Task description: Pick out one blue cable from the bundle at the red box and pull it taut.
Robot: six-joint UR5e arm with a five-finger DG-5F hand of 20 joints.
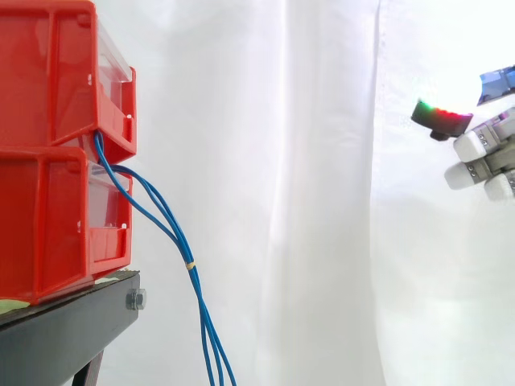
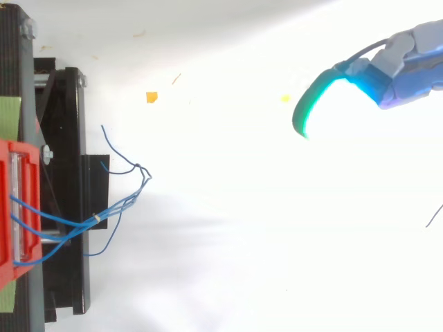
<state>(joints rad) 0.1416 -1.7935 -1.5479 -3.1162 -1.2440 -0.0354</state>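
Two red bins are stacked at the left, the upper red bin [image 1: 48, 80] on the lower red bin [image 1: 48, 225]. A bundle of thin blue cables [image 1: 191, 269] comes out between them and hangs down past the stand, bound by a small yellow tie. From above, the cables [image 2: 97, 219] fan out from the red box [image 2: 8, 207], with loose ends curling to the right. My hand [image 1: 483, 145] is far to the right, well apart from the cables. It is open, with relaxed fingers pointing left and nothing held. In the top view the hand [image 2: 401, 62] is at the upper right.
The bins stand on a black stand [image 1: 64, 330] with a bolt at its corner. A white curtain hangs behind. A small orange scrap [image 2: 151, 97] lies on the white floor. A wide gap separates the hand from the bundle.
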